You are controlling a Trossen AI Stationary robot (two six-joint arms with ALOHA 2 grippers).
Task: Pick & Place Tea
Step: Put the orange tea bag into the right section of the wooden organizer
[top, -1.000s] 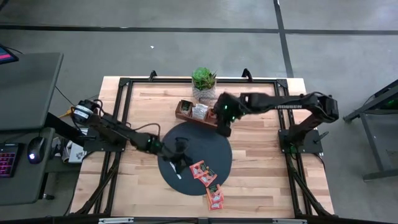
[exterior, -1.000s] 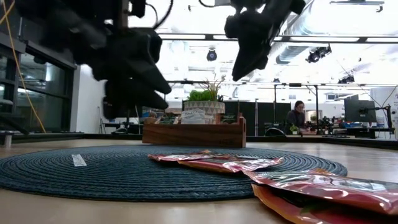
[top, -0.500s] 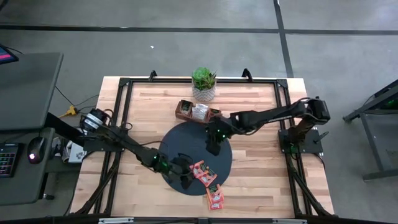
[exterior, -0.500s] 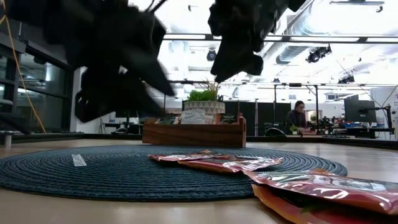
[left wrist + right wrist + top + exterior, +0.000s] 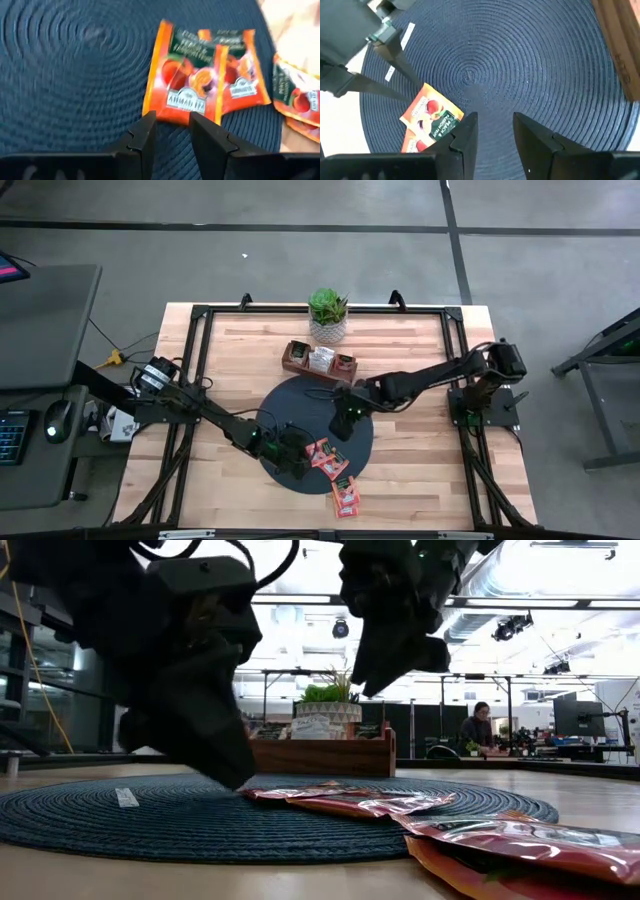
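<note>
High view: the left pincer (image 5: 296,456) is low over the near part of the dark round mat (image 5: 300,405), just beside the orange-red tea sachets (image 5: 322,454) at the mat's near-right edge. More sachets (image 5: 345,498) lie off the mat on the worktop (image 5: 420,470). The right pincer (image 5: 342,423) hangs over the mat's right half. A wooden tray (image 5: 318,360) and a potted plant (image 5: 328,314) stand beyond the mat.

Low view: the left pincer (image 5: 225,765) reaches down almost to the mat (image 5: 150,815), beside the sachets (image 5: 350,800).

Left wrist view: the fingers (image 5: 145,137) stand apart, released, with the nearest sachet (image 5: 186,80) just ahead of the tips, nothing gripped.

Right wrist view: the right pincer (image 5: 492,127) is parted and empty above the mat (image 5: 520,65); two sachets (image 5: 430,117) lie near it.
</note>
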